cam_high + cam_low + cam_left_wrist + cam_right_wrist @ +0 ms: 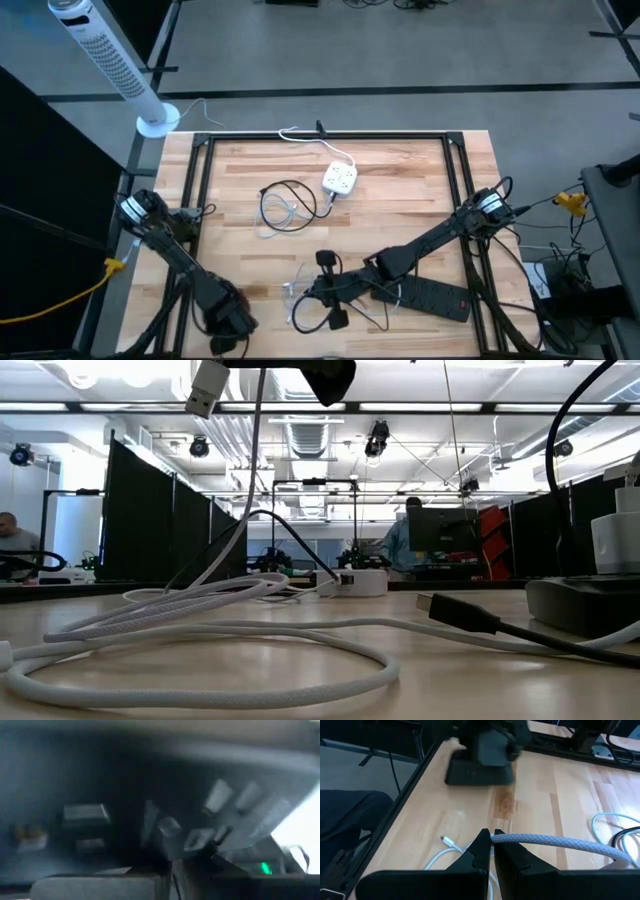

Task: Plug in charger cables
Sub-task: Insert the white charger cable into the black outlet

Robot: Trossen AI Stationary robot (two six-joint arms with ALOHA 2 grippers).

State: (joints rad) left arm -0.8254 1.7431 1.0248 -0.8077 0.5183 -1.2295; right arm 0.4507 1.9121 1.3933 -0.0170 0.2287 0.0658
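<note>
the right gripper (492, 851) is pinching a white braided charger cable (555, 843) between its closed fingers, lifted above the wooden table (545, 785); the cable's usb plug (208, 388) is dangling beside it. below it, more white cable (200, 650) is lying coiled. the left gripper (232, 322) is sitting near the table's front edge; i cannot tell its fingers' state. a black power strip (430, 297) is lying just beside the right gripper.

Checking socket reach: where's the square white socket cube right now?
High view: the square white socket cube sits on the wooden table toward the far edge, near centre, just right of the coiled black and white cables.
</note>
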